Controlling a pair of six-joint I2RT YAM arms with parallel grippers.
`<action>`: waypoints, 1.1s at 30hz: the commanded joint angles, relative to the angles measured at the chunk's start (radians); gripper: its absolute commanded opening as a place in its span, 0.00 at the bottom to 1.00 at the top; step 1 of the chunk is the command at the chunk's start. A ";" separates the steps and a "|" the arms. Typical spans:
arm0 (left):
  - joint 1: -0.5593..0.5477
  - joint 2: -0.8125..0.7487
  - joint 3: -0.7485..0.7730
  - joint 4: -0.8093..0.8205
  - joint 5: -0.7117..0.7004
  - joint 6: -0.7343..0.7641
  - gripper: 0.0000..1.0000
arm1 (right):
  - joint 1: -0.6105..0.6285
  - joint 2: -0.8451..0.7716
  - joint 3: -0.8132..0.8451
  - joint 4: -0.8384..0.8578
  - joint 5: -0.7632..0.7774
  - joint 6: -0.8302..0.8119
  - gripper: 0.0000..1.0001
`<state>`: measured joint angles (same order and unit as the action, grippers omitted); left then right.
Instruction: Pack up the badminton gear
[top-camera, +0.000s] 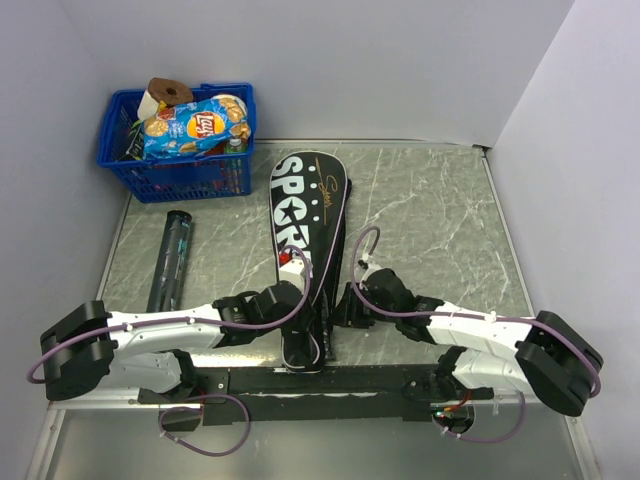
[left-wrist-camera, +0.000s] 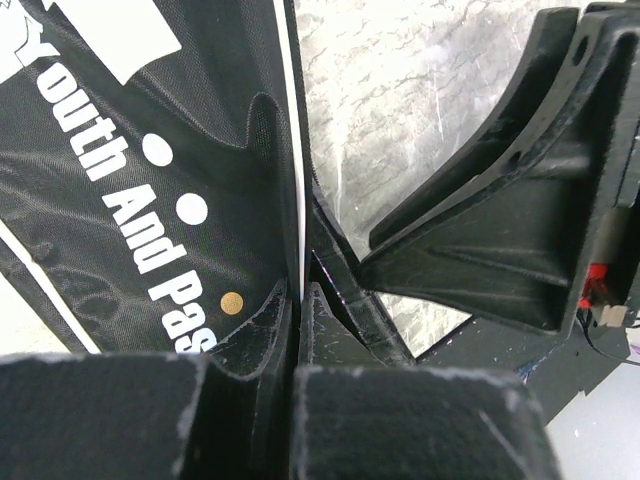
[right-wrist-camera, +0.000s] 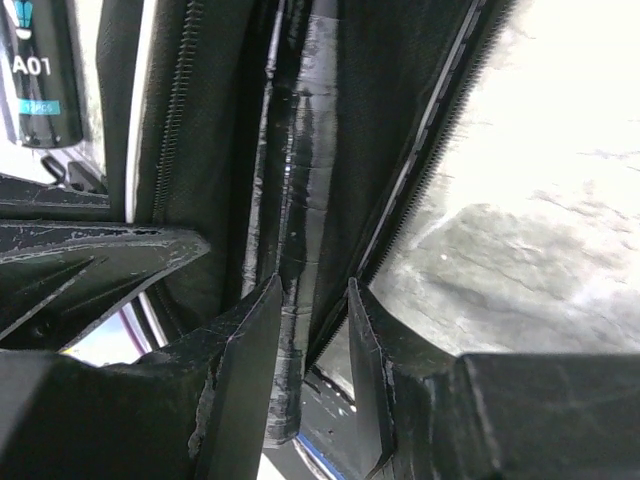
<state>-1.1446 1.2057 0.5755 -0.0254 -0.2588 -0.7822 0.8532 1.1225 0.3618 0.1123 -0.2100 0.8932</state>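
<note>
Two grippers meet at the near, narrow end of the cover (top-camera: 305, 200), which runs near-to-far mid-table. Its edge is pinched tight by the left gripper (left-wrist-camera: 298, 300); the right gripper (right-wrist-camera: 312, 295) stands apart just short of the racket handle (right-wrist-camera: 290, 220).

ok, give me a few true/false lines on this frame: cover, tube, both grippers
1. The left gripper is shut on the edge of the cover. True.
2. The tube stands upright in the basket. False: it lies flat on the table, outside the basket.
3. A racket handle sits between the fingers of the right gripper. False: it is still just beyond the fingertips.
4. The cover rests on top of the basket. False: it lies on the table to the basket's right, apart from it.
</note>
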 joint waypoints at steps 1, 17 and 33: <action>0.006 -0.034 -0.005 0.097 0.023 -0.003 0.01 | 0.026 0.045 0.034 0.090 -0.025 0.009 0.40; 0.017 -0.024 -0.048 0.199 0.089 -0.034 0.01 | 0.107 0.371 0.094 0.444 -0.066 0.142 0.29; 0.020 -0.112 0.233 -0.281 -0.238 0.000 0.67 | 0.109 0.332 0.059 0.365 -0.035 0.090 0.28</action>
<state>-1.1244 1.1152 0.6369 -0.1081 -0.3164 -0.7750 0.9531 1.4811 0.4206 0.4618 -0.2638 1.0035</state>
